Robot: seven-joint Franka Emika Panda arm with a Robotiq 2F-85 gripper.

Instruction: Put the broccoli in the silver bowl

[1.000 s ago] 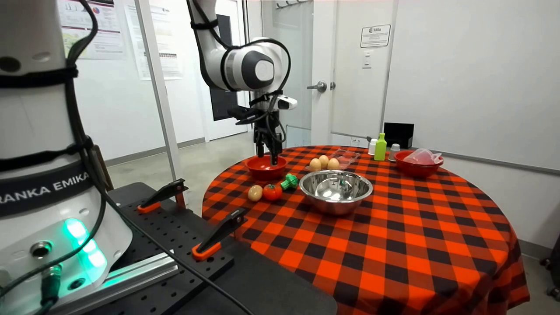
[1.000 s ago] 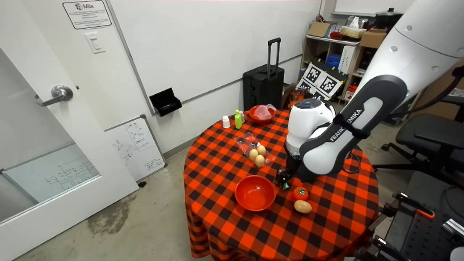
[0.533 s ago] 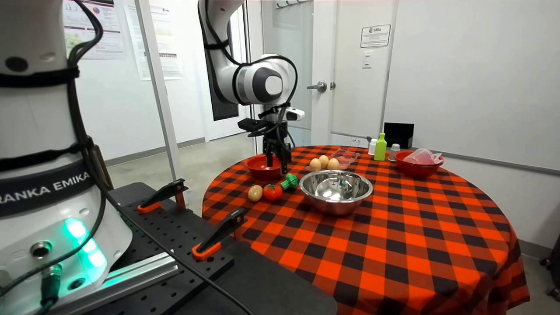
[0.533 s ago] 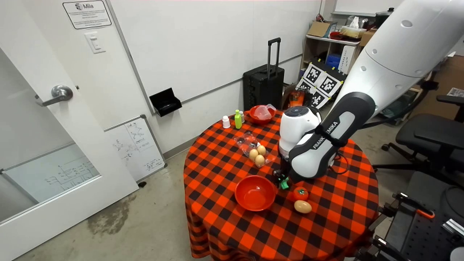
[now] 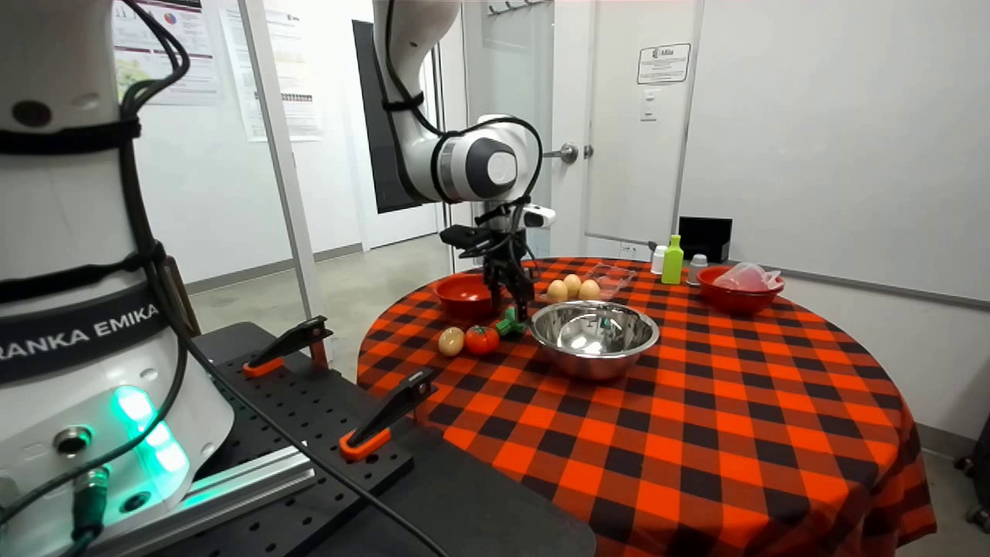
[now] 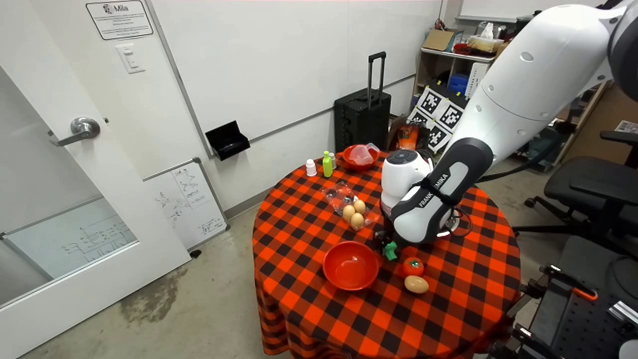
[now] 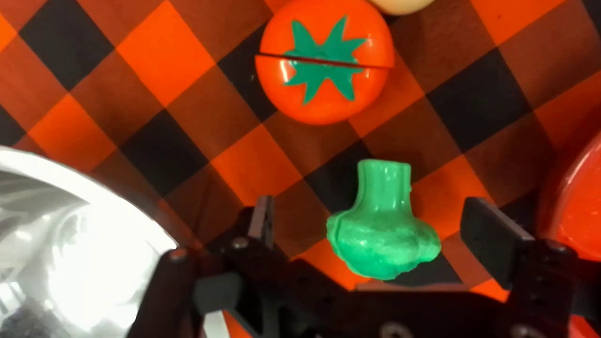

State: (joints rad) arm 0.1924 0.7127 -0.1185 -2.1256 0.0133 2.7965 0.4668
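Note:
The green toy broccoli [image 7: 385,234] lies on the checked cloth, stem toward the tomato, and shows in both exterior views [image 5: 508,325] [image 6: 390,251]. My gripper [image 7: 368,220] is open, with one finger on each side of the broccoli and a gap on both sides. In an exterior view the gripper [image 5: 509,309] is low, its fingertips at about the broccoli's height. The silver bowl [image 5: 592,365] stands close beside the broccoli; its rim [image 7: 42,170] fills the left of the wrist view. In an exterior view the arm hides most of this bowl.
A red bowl [image 6: 351,267] stands close on the gripper's other side, its edge [image 7: 582,202] near a finger. A tomato [image 7: 324,61] and an egg [image 6: 416,284] lie beside the broccoli. Several eggs [image 5: 572,288], a green bottle [image 5: 672,261] and another red bowl [image 5: 739,298] stand farther back.
My gripper has moved down and away from above the red bowl, over to the broccoli beside the silver bowl. The broccoli and the bowls have not moved.

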